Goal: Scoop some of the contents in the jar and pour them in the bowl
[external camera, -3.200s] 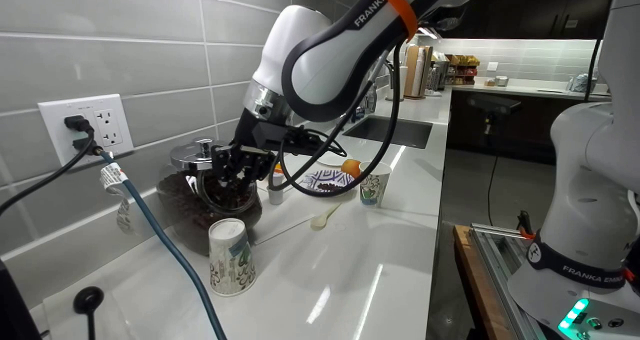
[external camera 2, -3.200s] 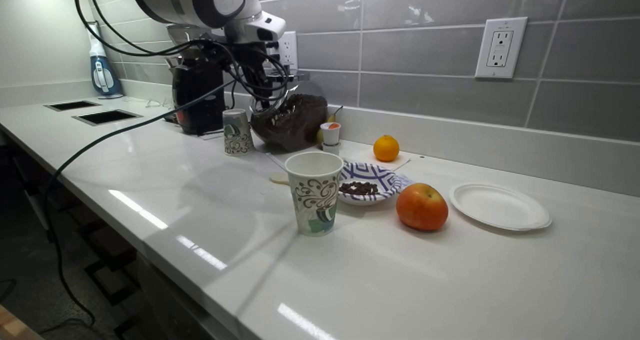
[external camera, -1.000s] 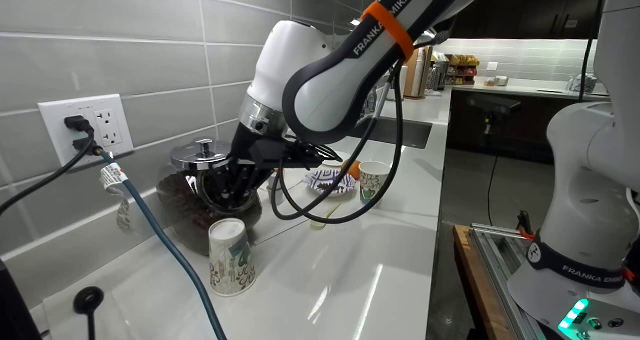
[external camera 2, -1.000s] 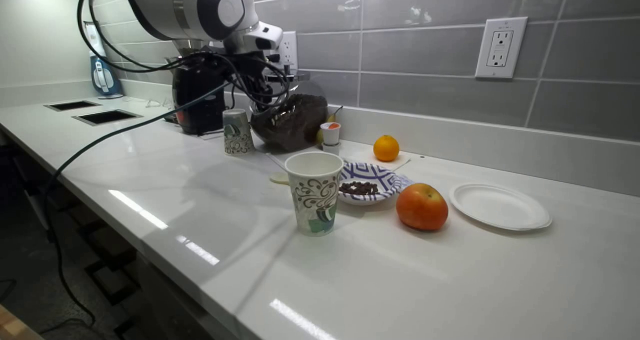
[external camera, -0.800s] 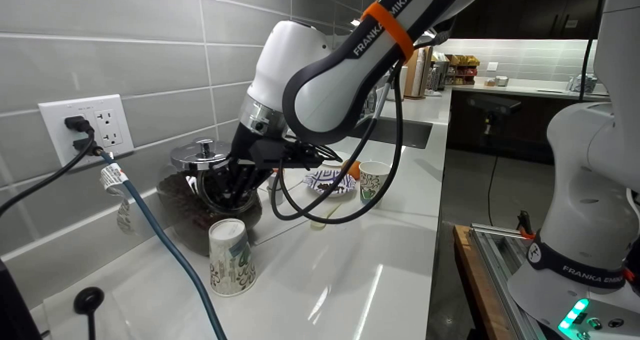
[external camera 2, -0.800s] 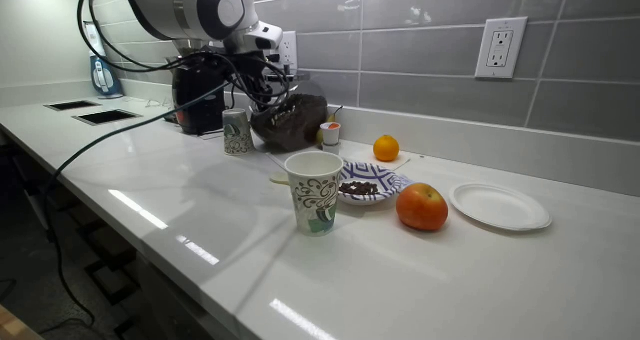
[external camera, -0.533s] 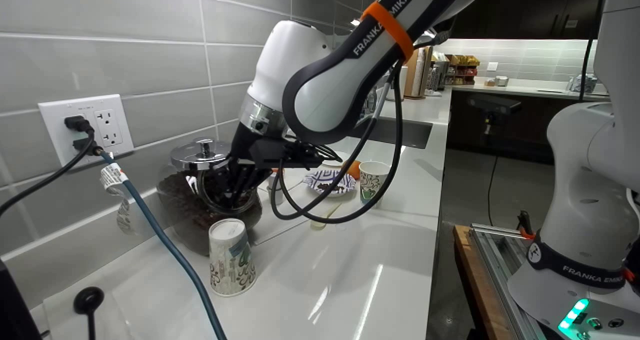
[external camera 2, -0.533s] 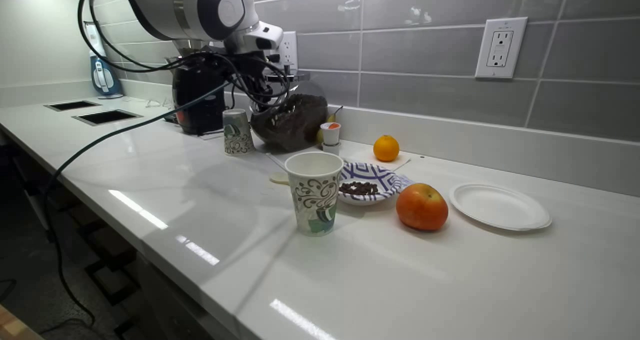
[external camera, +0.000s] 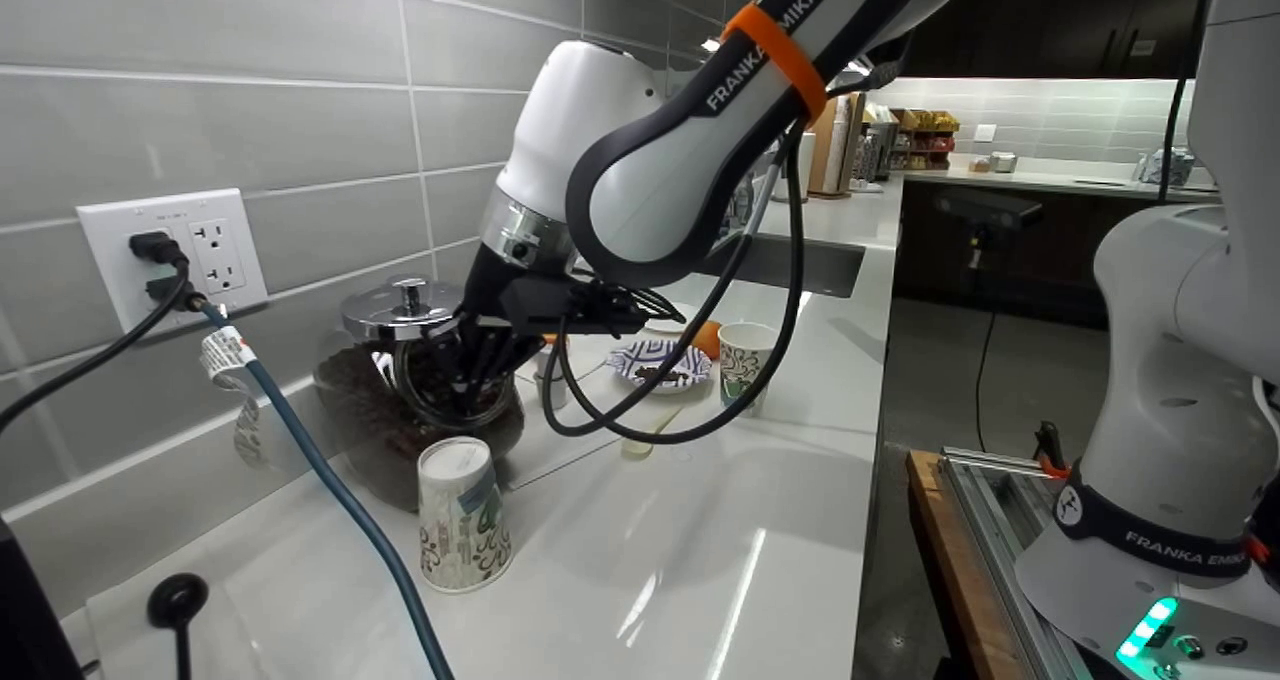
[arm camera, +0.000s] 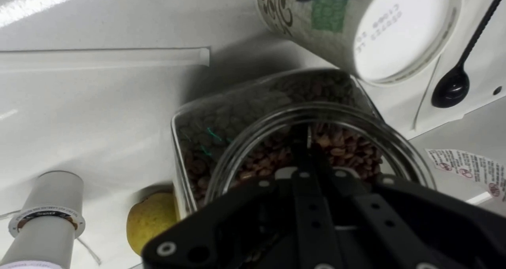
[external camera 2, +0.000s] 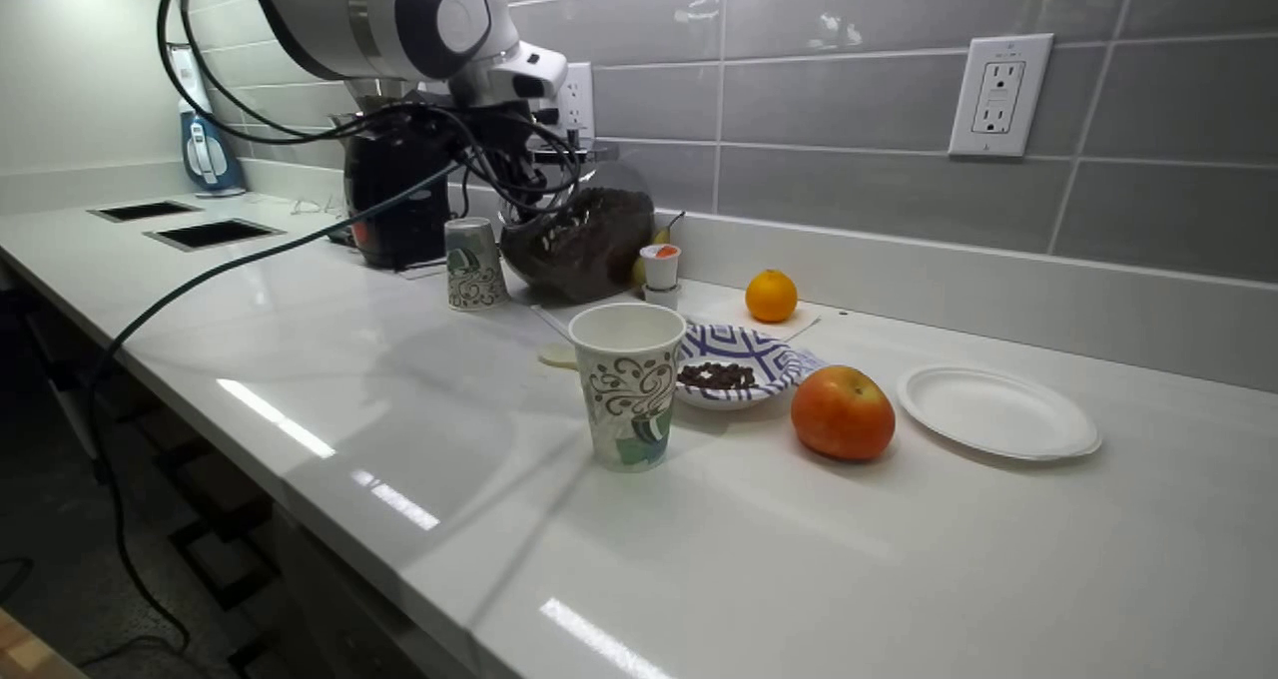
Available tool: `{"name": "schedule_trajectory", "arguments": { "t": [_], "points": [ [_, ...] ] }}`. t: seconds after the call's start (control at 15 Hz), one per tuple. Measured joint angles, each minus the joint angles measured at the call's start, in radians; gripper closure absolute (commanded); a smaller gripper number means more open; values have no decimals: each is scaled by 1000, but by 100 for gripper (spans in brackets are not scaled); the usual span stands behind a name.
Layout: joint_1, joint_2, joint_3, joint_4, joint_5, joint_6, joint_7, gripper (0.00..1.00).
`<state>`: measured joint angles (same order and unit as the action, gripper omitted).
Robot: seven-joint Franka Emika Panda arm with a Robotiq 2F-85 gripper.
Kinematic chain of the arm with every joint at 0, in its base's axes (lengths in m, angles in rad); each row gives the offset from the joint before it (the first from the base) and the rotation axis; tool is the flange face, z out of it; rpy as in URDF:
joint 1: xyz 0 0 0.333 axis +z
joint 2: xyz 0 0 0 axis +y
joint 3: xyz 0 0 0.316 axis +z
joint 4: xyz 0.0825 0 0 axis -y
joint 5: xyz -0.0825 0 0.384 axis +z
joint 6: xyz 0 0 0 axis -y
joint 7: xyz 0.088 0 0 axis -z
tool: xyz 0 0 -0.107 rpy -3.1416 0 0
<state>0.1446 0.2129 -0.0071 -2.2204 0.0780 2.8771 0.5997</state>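
So, the hand is inside the mouth of the glass coffee-bean jar

What the next move hangs on, seen from here, is that the fingertips are ringed by the jar's mouth: the hand reaches in down and towards the tiled wall, with coffee beans close around its tips. Its fingers lie close together with hardly a gap; a thin bright sliver shows between the tips in the wrist view, and I can't tell whether that is something pinched or only an edge.

The jar sits on the bench near that wall, a chrome lid on its top. Its mouth slants upward and away from the wall; the body looks squat, and I can't make out a long axis. I'd say the way out is back along that slant, clear of the rim, before any swing sideways.

The patterned paper bowl lies apart from the jar, past the stack of small white tubs, face up, with some dark beans in it already. Just beside the jar, on the side away from the bowl, stands an upturned paper cup; a careless exit might knock it.
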Motion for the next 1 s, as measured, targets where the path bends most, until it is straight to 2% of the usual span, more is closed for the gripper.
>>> {"name": "schedule_trajectory", "arguments": {
  "t": [1.0],
  "points": [
    [15,-73,-3,-40,8,-13,89,96]
  ]
}}
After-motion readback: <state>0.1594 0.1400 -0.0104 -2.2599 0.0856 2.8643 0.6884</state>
